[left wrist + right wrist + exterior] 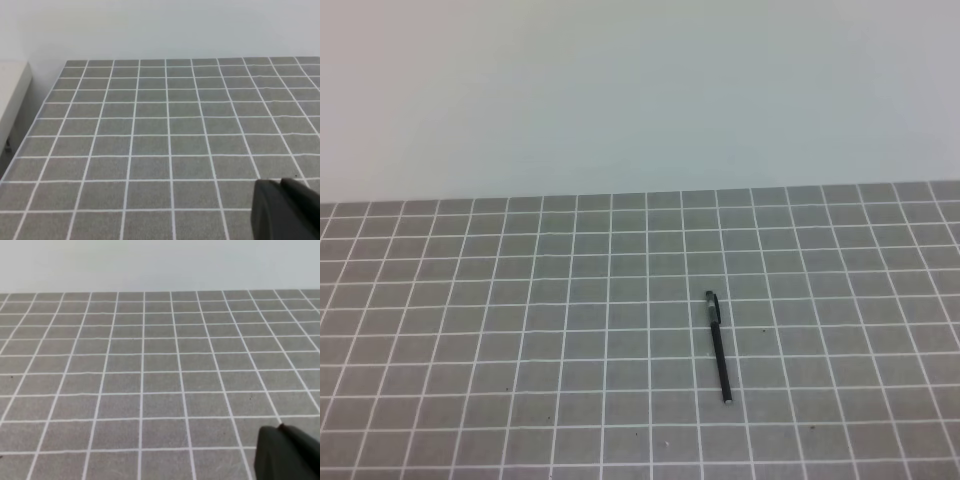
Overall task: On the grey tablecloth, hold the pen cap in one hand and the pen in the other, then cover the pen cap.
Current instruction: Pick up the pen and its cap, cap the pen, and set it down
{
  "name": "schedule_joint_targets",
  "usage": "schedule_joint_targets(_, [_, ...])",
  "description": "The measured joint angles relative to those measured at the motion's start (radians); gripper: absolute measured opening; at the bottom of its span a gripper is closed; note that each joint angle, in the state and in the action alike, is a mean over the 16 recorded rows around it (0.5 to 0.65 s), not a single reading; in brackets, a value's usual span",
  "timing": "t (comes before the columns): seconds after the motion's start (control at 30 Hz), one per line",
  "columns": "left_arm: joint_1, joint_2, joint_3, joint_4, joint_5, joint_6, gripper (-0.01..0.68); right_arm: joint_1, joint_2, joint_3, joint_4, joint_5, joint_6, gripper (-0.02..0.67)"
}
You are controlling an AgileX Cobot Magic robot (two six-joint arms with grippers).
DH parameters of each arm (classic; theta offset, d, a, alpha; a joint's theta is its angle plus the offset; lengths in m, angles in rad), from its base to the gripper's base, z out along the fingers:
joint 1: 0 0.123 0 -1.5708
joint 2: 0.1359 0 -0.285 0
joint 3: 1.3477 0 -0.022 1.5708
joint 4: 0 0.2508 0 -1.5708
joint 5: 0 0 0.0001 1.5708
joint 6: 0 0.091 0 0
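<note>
The grey tablecloth (520,330) covers the whole table. The pen (720,358) lies on it right of centre, pointing roughly towards and away from me. Its far end is thicker with a grey sheen; this looks like the pen cap (712,308) sitting on the pen. Neither arm shows in the exterior high view. In the left wrist view only a black piece of a finger (285,212) shows at the bottom right corner. In the right wrist view a similar black finger (287,455) shows at the bottom right. Neither wrist view shows the pen.
A pale plain wall (640,90) stands behind the cloth's far edge. In the left wrist view the cloth's left edge (45,107) drops off beside a white surface (12,95).
</note>
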Motion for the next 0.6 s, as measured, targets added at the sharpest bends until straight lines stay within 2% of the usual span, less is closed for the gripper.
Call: schedule_joint_targets(0.6, [0.000,0.000,0.000,0.000,0.000,0.000,-0.002,0.000,0.000,-0.003,0.001,0.047,0.001,0.004])
